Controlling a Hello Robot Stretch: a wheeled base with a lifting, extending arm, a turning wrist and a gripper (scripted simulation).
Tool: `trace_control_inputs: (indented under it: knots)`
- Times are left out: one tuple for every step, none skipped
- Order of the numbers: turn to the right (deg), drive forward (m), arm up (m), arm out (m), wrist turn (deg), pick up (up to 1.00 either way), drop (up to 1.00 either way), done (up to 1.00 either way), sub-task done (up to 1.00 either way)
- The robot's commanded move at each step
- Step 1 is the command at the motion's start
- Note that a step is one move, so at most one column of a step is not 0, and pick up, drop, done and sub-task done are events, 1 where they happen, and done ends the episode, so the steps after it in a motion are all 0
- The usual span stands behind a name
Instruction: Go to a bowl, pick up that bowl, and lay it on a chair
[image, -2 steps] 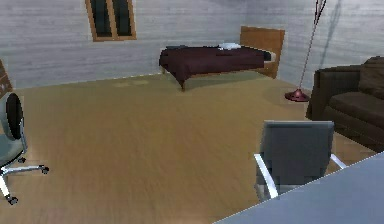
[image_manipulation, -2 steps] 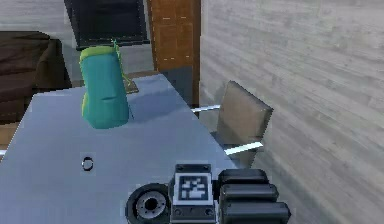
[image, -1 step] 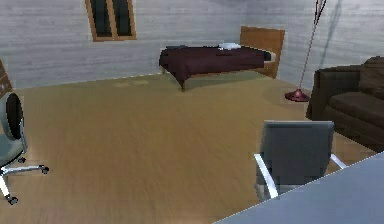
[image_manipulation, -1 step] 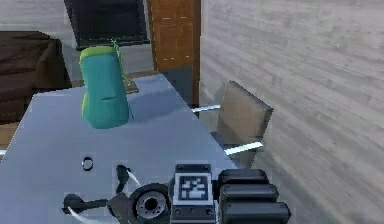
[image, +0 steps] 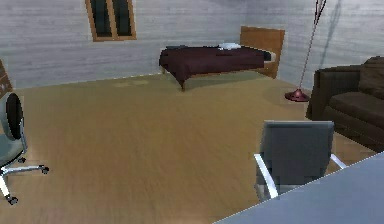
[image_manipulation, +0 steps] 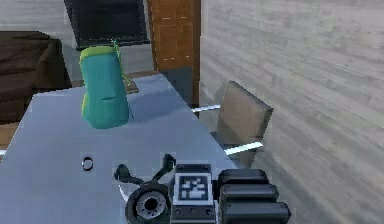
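The end effector (image_manipulation: 143, 172) appears at the arm side view's bottom centre, against the blue-grey tabletop (image_manipulation: 50, 130); whether it holds anything cannot be told. Just left of it on the tabletop lies a small dark ring (image_manipulation: 88, 161), possibly the bowl. A teal container (image_manipulation: 104, 88) stands upright farther up the frame. A tan chair (image_manipulation: 243, 118) sits at the tabletop's right edge.

No text seems readable on anything here.
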Motion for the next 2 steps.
trace_control_inputs:
  knots:
    - [0.0, 0.0, -0.3, 0.0, 0.0, 0.0, 0.0, 0.0, 0.0]
    - [0.0, 0.0, 0.0, 0.0, 0.0, 1.0, 0.0, 0.0, 0.0]
